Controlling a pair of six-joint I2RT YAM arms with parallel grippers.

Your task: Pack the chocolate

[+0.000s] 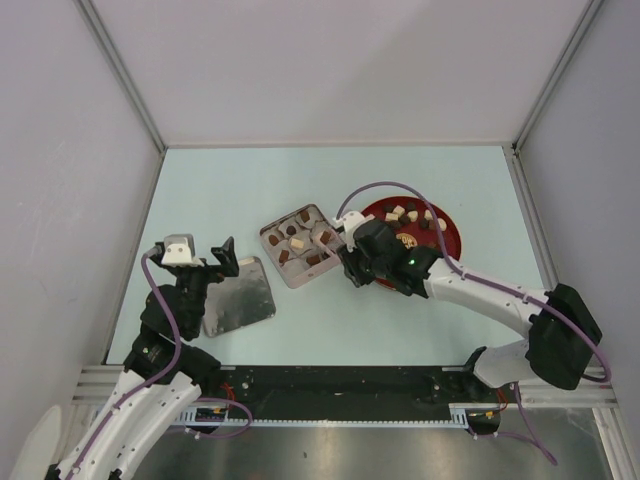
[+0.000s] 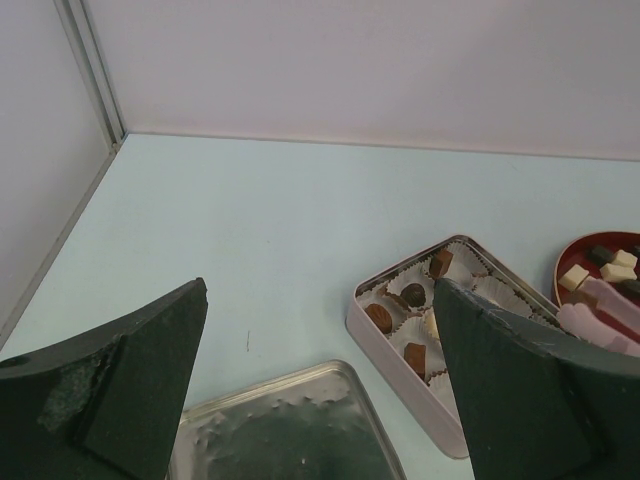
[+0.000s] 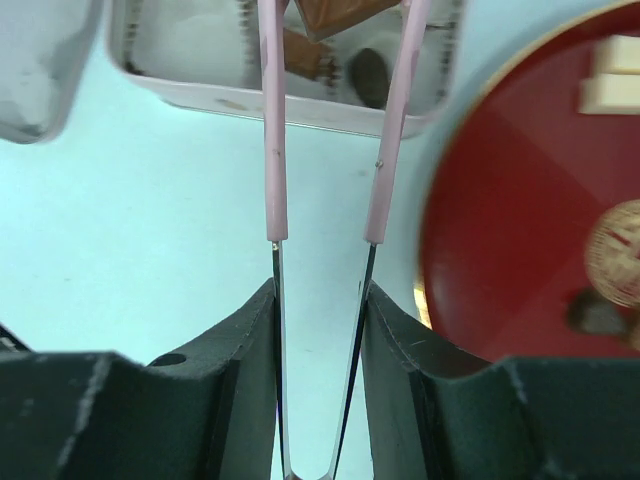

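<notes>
Seen from above, the square tin (image 1: pixel 264 236) holds several chocolates (image 1: pixel 291 230), with more waiting on the red plate (image 1: pixel 447 245) right of it; the left wrist view shows the left gripper (image 2: pixel 320 300) gaping empty beside the tin; the right wrist view shows the right gripper (image 3: pixel 320 295) clamping pink tweezers (image 3: pixel 272 150) that pinch a brown chunk (image 3: pixel 335 12) over the tin.

In the right wrist view the tin (image 3: pixel 300 98) runs off the top edge, taking with it the tips of the tweezers (image 3: pixel 272 130) and most of the reddish-brown chocolate chunk (image 3: pixel 335 12) between them. Right of the tin, the red plate (image 3: pixel 520 230) is blurred and cropped.
</notes>
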